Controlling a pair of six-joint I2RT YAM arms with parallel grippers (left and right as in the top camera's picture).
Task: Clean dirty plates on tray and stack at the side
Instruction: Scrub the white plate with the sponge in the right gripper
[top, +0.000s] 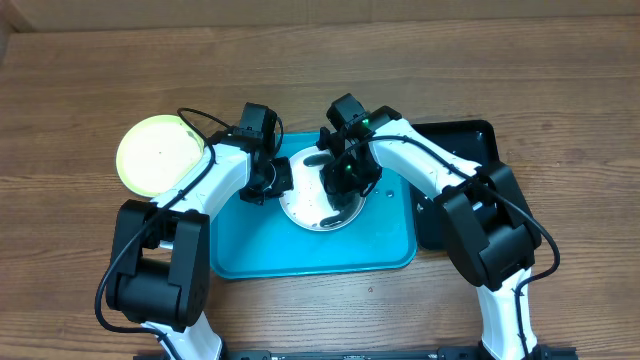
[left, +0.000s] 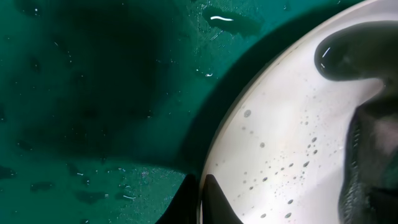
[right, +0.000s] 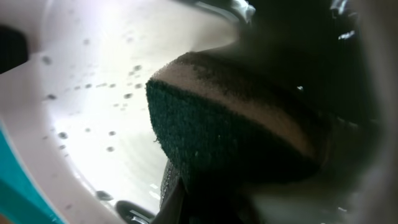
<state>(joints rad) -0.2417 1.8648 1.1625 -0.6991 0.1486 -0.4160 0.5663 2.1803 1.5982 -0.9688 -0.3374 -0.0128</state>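
Turquoise tray (top: 385, 255) lies with its long axis left-right on the desk (top: 100, 80); left tool (top: 278, 185) pinches the white plate (top: 305, 207) by its rim, right tool (top: 342, 185) clamps a sponge (right: 236, 130) against it

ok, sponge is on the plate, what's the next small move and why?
Probably wipe the sponge across to the dark smear near the rim of the plate, while the left gripper pinches that rim. The right gripper has the sponge pressed on the white centre; the smear and specks show it isn't clean.
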